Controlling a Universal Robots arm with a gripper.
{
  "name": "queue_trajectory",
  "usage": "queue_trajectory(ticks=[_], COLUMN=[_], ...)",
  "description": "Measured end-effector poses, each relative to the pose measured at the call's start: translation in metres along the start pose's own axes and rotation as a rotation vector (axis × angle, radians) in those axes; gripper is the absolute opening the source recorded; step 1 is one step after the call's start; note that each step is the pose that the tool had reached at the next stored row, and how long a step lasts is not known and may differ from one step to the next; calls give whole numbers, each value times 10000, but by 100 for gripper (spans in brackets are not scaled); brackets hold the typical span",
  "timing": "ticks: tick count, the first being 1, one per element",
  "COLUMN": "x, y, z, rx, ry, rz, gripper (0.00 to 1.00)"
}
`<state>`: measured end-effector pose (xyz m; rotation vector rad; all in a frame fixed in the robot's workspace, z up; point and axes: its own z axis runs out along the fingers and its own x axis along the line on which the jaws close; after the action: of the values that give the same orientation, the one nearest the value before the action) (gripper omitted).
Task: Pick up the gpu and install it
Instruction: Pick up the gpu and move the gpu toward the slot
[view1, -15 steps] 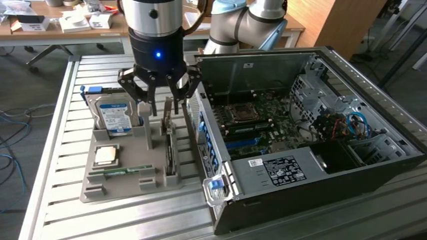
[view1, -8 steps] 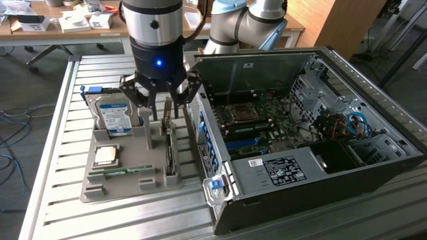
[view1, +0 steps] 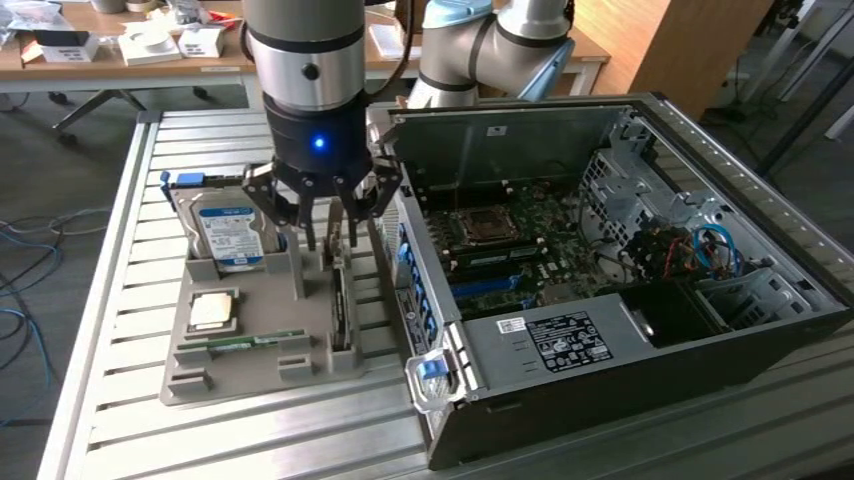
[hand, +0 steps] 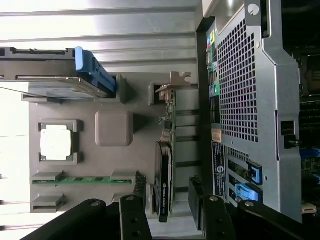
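Fingers (hand: 134, 217): spread wide, holding nothing.
Gripper (view1: 327, 215): hangs over the grey tray (view1: 200, 385), on the side next to the computer case (view1: 641, 330).
Tray: sits on the tabletop (view1: 120, 440), just beside the open case.
Gpu (hand: 167, 170): stands on its thin edge in a slot along the tray's edge closest to the case. It is not picked up yet.
Long way of the gpu: runs along that tray edge, side by side with the case wall.
Bracket (hand: 172, 80): the silver end of the gpu, at the end of the tray where the hard drive (view1: 227, 230) sits.
Gpu and fingers: the card is below the fingers, and its line goes through the gap between them. One finger is out past each flat side. Nothing touches it.
Spot along the card: hard to tell. From the wrist view I think the fingers are closer to the end away from the bracket.
Other things: a square chip (hand: 56, 141) and a green memory stick (hand: 85, 178) lie on the tray, on the far side of the gpu from the case.
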<state>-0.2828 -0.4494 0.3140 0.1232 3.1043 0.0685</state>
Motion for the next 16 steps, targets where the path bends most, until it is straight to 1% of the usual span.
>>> queue_trajectory(ticks=[12,16], x=[7,3], y=[-10,-9], z=[216,223], rx=[0,0], ry=[0,0], rz=[0,2], gripper=[47,47])
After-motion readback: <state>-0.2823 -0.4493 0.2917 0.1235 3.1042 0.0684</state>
